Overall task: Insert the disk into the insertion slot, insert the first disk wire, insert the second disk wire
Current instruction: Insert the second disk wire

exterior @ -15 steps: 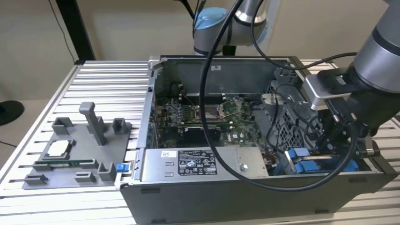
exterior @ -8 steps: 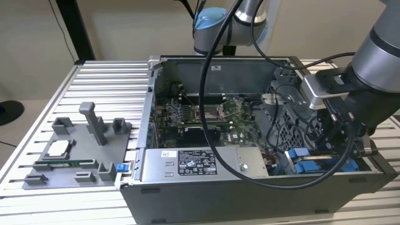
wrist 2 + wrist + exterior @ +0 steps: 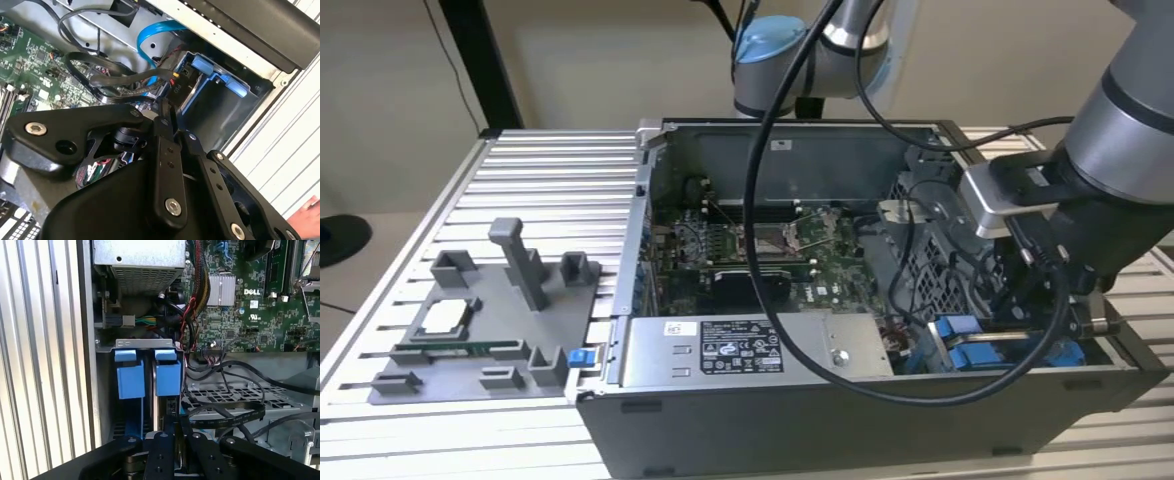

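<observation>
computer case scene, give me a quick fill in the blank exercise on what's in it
1. The tabs on the drive bay are coloured ____.
2. The motherboard is coloured ____.
3. In the exterior view, the grey parts tray lies on the case's ____ side.
4. The end effector hangs over the ____ bay.

Missing words: blue; green; left; drive
</observation>
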Robot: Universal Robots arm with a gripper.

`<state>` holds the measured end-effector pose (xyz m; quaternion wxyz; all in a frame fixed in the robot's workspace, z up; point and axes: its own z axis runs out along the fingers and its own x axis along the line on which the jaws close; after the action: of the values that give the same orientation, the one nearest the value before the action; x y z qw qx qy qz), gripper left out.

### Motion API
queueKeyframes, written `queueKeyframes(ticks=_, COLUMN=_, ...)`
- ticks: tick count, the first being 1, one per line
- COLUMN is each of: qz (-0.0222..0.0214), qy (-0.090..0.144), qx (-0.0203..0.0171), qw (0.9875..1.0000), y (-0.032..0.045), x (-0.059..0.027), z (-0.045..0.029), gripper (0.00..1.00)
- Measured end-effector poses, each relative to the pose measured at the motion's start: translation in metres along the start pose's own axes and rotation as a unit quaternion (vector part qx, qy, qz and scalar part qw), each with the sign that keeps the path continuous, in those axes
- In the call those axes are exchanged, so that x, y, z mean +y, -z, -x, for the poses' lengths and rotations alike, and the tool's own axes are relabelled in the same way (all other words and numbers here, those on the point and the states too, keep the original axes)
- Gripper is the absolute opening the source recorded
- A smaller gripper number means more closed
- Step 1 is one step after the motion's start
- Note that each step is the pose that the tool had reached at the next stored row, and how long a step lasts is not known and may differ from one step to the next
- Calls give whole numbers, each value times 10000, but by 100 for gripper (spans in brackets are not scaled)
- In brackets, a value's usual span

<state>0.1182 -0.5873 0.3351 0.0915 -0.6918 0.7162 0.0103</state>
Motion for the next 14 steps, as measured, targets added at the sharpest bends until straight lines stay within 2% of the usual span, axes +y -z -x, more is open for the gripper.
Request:
queueKeyframes(ticks=3, qz=-1, qy=0, qx=-8, qw=10000, y=6, x=-1, z=2, gripper=0)
queueKeyframes(ticks=11, qz=-12, qy=1, qx=-16, qw=10000, y=-39, x=4, z=-5, gripper=0)
queueKeyframes(ticks=12, qz=-12, qy=0, qx=-24, qw=10000, y=-41, x=4, z=-5, gripper=100)
queueKeyframes(ticks=14, qz=-13, qy=-1, qx=-29, qw=10000, y=15, x=-2, z=3, gripper=100)
